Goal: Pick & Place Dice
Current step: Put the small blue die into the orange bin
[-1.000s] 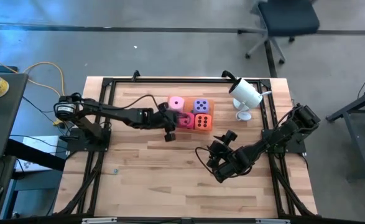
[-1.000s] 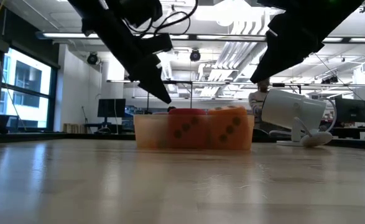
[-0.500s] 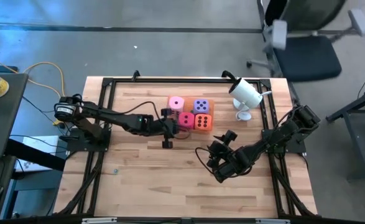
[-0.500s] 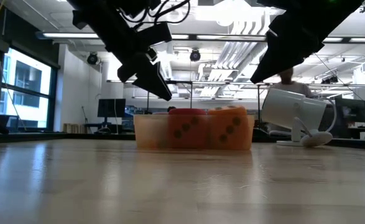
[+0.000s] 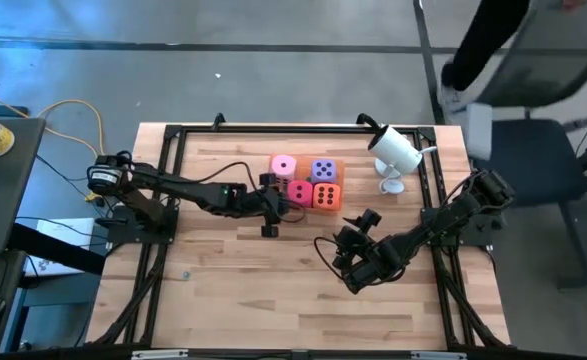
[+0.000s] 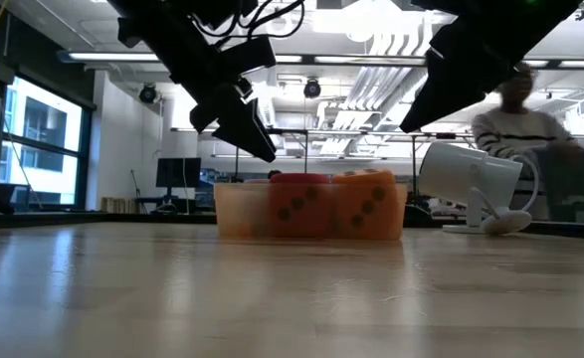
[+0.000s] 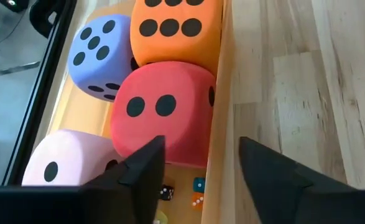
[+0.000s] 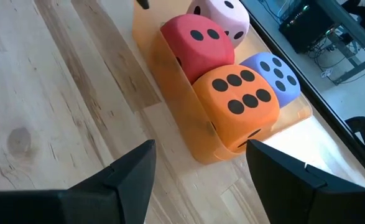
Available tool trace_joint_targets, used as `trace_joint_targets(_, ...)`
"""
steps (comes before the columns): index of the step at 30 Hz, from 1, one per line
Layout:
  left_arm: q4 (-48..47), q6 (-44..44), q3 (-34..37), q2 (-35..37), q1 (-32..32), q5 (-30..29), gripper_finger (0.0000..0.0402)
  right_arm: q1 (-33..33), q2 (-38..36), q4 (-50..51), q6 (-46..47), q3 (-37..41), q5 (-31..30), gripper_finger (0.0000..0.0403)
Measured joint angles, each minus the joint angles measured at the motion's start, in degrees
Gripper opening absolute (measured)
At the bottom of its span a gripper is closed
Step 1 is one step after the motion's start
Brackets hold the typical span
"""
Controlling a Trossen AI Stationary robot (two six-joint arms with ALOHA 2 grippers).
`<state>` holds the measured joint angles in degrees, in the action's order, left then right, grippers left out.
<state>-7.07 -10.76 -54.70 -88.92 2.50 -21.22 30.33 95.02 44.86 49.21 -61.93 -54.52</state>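
All four dice sit packed two by two in the translucent orange tray (image 8: 170, 62) at the far middle of the desk (image 5: 273, 280): the red die (image 7: 163, 112) and the orange die (image 7: 173, 28) along the tray's near wall, the pink die (image 7: 64, 158) and the lavender die (image 7: 98, 53) behind them. They look soft and rounded at the corners, with bold dark pips; the red shows two on top, the orange six, the lavender five, the pink one. A few tiny dice lie loose on the tray floor by the red one. My left hand (image 7: 198, 165) hangs just above the tray's near wall beside the red die, fingers spread, nothing between them. I judge the placing step done, or nearly so, with the release just made. Next I'd lift the left arm clear without nudging the tray. My right hand (image 8: 198, 165) waits over the bare desk nearer me, spread and empty.
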Motion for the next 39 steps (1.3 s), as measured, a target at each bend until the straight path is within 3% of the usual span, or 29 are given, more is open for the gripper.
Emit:
trace_joint_targets(5, -0.24, 0.02, 0.0, 0.0, 0.56, -0.34, 0.0256, 0.0, 0.0, 0.0, 0.0, 0.02, 0.0, 0.0239)
trace_joint_targets(9, -1.72, 0.37, 0.0, 0.67, 1.19, -0.51, 0.0281, 0.0, 0.0, 0.0, 0.0, 0.01, 0.0, 0.0239)
trace_joint_targets(17, -7.73, 5.89, 0.0, 8.44, 4.37, -0.57, 0.0284, 0.0, 0.0, 0.07, -0.01, 0.02, 0.2, 0.0239)
trace_joint_targets(26, -25.18, 16.83, -0.02, 14.33, 5.31, 8.64, 0.0285, 0.0, 0.0, -0.62, 0.12, 0.02, 0.5, 0.0239)
trace_joint_targets(32, -33.18, 26.33, -0.02, 16.13, 5.34, 7.73, 0.0285, 0.04, 0.0, -1.01, 0.46, 0.02, 0.97, 0.0239)
trace_joint_targets(39, -34.1, 27.36, 0.0, 18.71, 5.32, -0.35, 0.0285, 0.04, 0.0, -1.43, 0.09, 0.02, 1.02, 0.0239)
